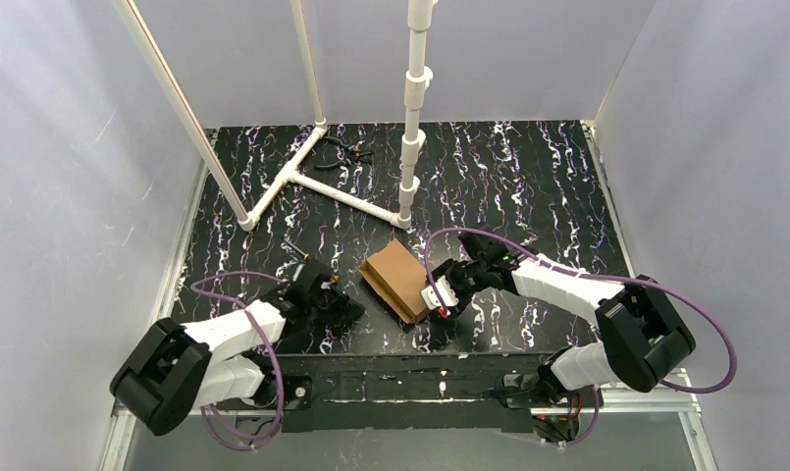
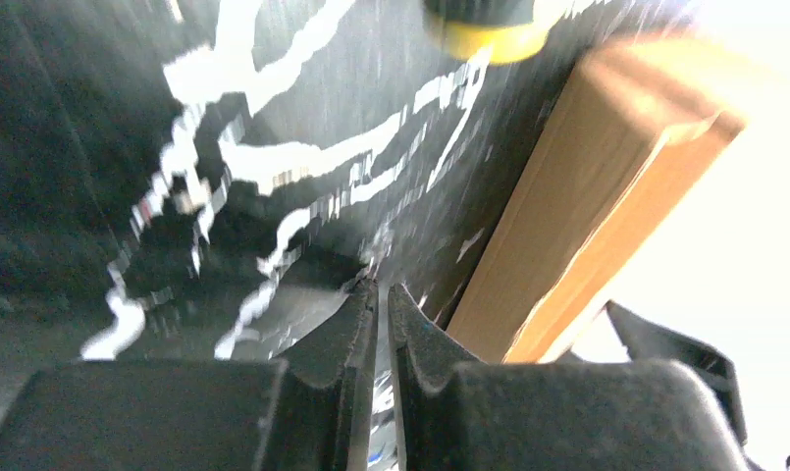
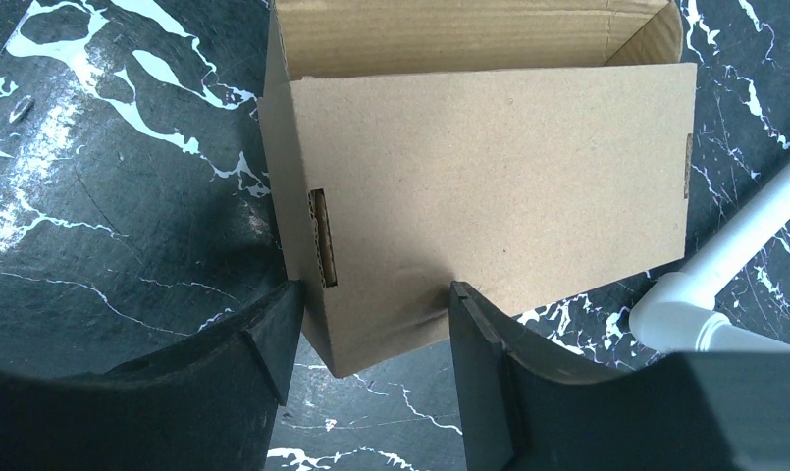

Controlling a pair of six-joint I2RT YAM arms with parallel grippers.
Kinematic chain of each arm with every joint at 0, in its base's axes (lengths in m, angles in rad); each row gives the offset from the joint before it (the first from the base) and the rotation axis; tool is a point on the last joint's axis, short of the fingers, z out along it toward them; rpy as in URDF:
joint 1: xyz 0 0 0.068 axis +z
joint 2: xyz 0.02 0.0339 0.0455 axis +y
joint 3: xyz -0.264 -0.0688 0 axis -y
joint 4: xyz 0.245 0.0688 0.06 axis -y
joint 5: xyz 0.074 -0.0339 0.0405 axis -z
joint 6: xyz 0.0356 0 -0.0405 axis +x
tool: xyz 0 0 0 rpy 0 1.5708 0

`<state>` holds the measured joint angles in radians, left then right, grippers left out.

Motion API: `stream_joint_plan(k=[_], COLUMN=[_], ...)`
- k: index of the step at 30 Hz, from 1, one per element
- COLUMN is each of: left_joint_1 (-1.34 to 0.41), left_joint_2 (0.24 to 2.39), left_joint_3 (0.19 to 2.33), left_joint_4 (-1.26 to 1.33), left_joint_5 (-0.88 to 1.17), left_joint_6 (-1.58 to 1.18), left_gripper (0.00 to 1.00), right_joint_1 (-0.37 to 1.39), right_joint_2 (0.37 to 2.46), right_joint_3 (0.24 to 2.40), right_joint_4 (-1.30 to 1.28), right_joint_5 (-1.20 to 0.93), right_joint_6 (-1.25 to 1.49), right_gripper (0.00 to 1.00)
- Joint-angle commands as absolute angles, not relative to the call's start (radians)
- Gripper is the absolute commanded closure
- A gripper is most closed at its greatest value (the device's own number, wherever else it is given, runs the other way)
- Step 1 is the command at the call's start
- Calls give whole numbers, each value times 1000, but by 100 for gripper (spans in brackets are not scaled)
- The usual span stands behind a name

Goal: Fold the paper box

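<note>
The left gripper (image 2: 382, 294) is pinched almost shut on nothing, with the paper box (image 1: 395, 280) just to its right. The right gripper (image 3: 371, 304) is nearer: wide open, it straddles the box's near corner (contact unclear), the box's long side running diagonally toward the white pipe frame (image 1: 312, 182)

Paper box (image 1: 395, 280) on the desk (image 1: 528, 177) toward the middle of the near edge, left gripper (image 1: 343, 306) apart on its left, right gripper (image 1: 440, 304) at its right corner, pipe frame (image 1: 317, 184) behind it, pliers (image 1: 349, 150) by the far edge.
</note>
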<state>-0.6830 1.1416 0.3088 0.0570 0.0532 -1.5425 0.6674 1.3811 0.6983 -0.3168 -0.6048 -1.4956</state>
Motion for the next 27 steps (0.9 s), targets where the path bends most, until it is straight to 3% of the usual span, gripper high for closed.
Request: stream_joint_plan(k=[1, 11, 18, 27], left_joint_1=[-533, -482, -483, -486], left_joint_2=[1230, 1485, 1633, 1586], left_joint_3=[359, 604, 863, 860], left_joint_4=[9, 75, -33, -175], left_joint_5=[63, 168, 200, 131], left_joint_6=[-1441, -1341, -1209, -1018], left_gripper=[93, 99, 100, 100], right_joint_1=[681, 682, 686, 687], right_joint_2=[1437, 1442, 1442, 1444], right_joint_3=[669, 670, 670, 691], right_joint_4=[-468, -466, -471, -469], right_joint_5=[-566, -563, -562, -564], right_joint_6=[-1447, -1447, -1451, -1404], right_gripper=[38, 38, 38, 35])
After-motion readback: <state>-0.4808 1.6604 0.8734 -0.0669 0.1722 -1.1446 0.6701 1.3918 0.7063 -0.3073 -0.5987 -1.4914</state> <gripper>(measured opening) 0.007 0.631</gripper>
